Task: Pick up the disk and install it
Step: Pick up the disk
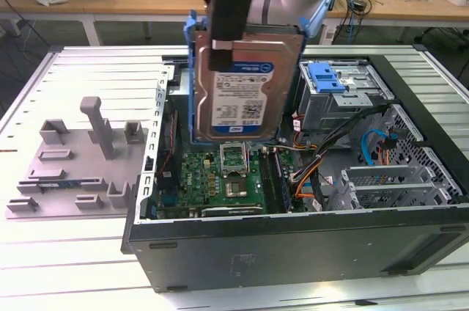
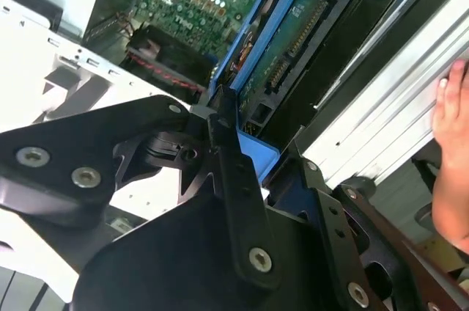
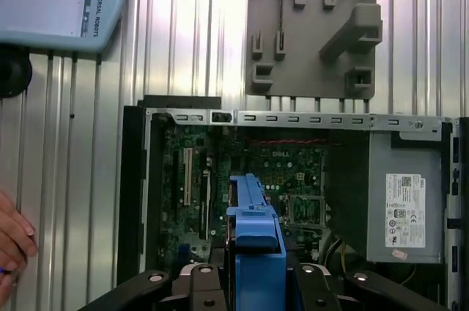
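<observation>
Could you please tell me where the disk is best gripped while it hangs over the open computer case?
Probably at the top end of the disk, coming from above and pinching its two broad flat faces. It hangs upright with that end free, and the hand is shut on it there.

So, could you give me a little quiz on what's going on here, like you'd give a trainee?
1. True or false: the disk lies flat inside the case.
2. What holds the disk? A) a hook B) the jaws C) nothing
3. Fill in: the frame clipped round the disk is ____ in colour.

Key: 1 false, it hangs upright above the open case; 2 B; 3 blue.
</observation>
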You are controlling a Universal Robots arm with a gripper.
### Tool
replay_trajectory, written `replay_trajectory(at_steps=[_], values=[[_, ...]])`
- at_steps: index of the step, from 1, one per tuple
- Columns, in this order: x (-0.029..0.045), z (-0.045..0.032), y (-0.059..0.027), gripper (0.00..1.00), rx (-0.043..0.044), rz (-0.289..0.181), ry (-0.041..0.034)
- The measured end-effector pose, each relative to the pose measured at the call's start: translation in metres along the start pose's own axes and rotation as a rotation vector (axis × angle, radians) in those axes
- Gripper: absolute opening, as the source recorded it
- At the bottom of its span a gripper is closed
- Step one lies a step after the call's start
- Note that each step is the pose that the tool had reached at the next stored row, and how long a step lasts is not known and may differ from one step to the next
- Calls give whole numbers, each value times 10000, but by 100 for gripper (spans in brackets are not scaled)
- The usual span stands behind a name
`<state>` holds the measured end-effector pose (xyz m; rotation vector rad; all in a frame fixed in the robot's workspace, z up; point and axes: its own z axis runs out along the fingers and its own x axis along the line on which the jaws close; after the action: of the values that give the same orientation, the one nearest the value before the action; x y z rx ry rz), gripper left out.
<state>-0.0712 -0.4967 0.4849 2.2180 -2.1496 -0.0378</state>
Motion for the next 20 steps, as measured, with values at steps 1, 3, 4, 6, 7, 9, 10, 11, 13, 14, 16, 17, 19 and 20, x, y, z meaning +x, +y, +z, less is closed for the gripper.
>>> replay_trajectory(at_steps=[1, 3, 4, 6, 7, 9, 10, 11, 13, 14, 16, 17, 19, 20], values=[[5, -1, -32, 36, 0, -15, 0], [29, -7, -141, 36, 0, -51, 3], [37, -9, -179, 36, 0, -63, 3], [50, -13, -250, 36, 0, -89, 4], [57, -14, -287, 36, 0, -103, 5], [71, -18, -365, 36, 0, -132, 7], [80, -21, -414, 36, -1, -150, 8], [85, -23, -444, 36, -1, -160, 9], [98, -26, -524, 36, -3, -192, 9], [108, -29, -573, 36, -7, -214, 11], [108, -29, -574, 36, -9, -214, 14], [108, -29, -574, 36, -9, -213, 15], [108, -30, -574, 36, -9, -213, 16], [108, -30, -574, 36, -9, -213, 16]])
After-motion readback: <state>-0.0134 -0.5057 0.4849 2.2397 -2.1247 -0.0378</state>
